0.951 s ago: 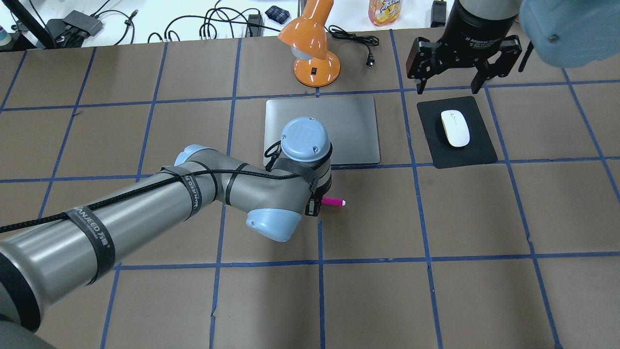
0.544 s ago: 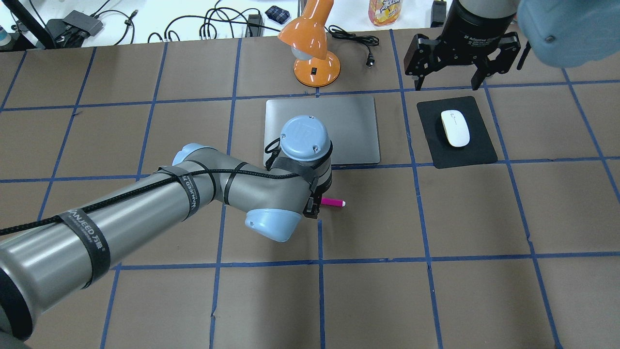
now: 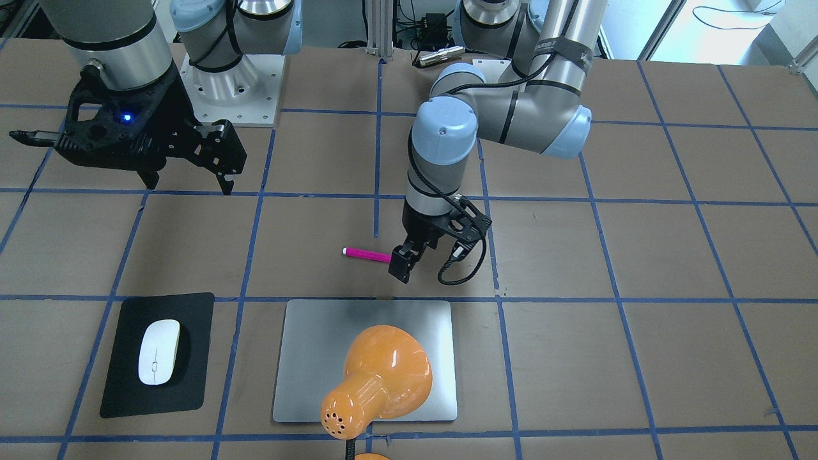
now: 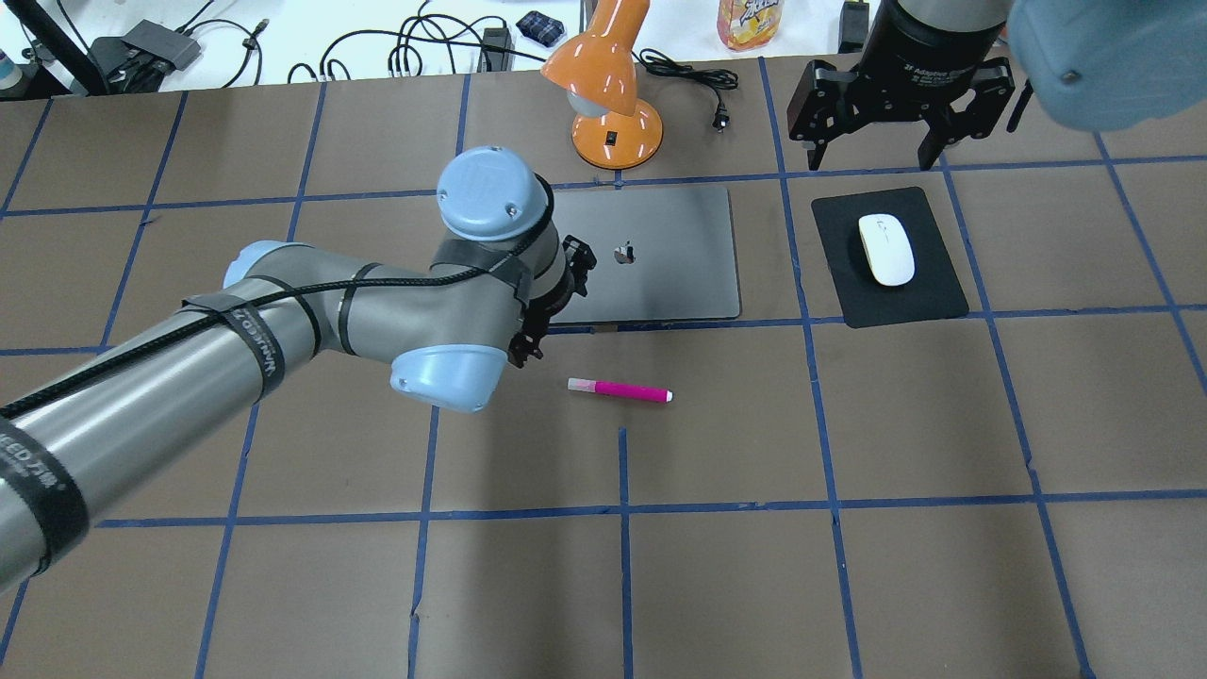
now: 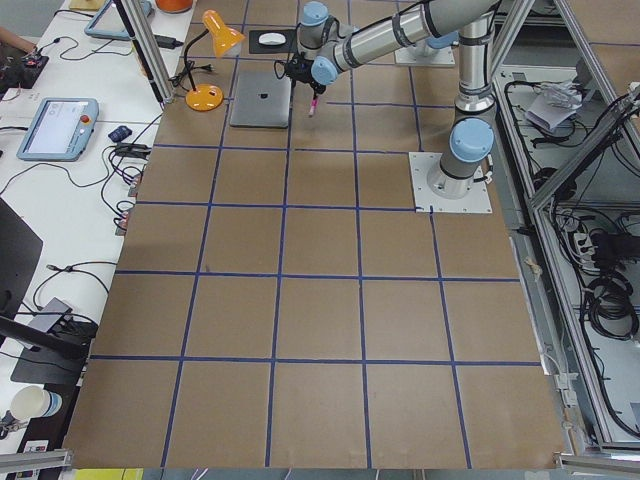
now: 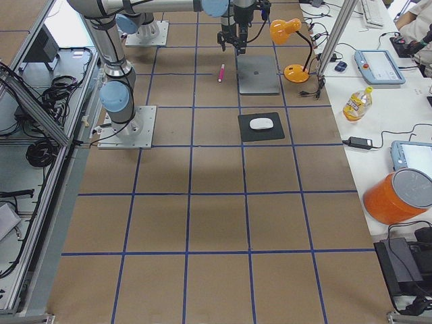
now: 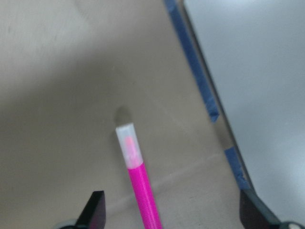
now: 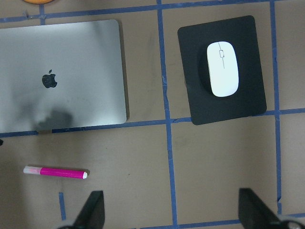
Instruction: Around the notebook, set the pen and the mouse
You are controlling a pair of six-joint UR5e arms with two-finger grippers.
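Note:
The magenta pen (image 4: 620, 389) lies flat and free on the brown table, a little in front of the silver notebook (image 4: 660, 255). Its pale end points to the left in the overhead view. My left gripper (image 4: 533, 330) hangs open by the notebook's front left corner, up and left of the pen. In the left wrist view the pen (image 7: 140, 191) lies between the widely spread fingertips (image 7: 95, 212), untouched. The white mouse (image 4: 885, 249) rests on a black mat (image 4: 929, 292) right of the notebook. My right gripper (image 4: 877, 156) hovers open beyond the mat, holding nothing.
An orange desk lamp (image 4: 608, 94) stands just behind the notebook, its cord and plug (image 4: 721, 118) trailing to the right. In the front-facing view the lamp's shade (image 3: 377, 377) covers part of the notebook. Cables, a bottle and tablets sit on the white bench past the table's far edge.
My left arm has swung left and back from over the pen toward the notebook's front left corner. The pen now shows at full length, unmoved. The right gripper has barely shifted.

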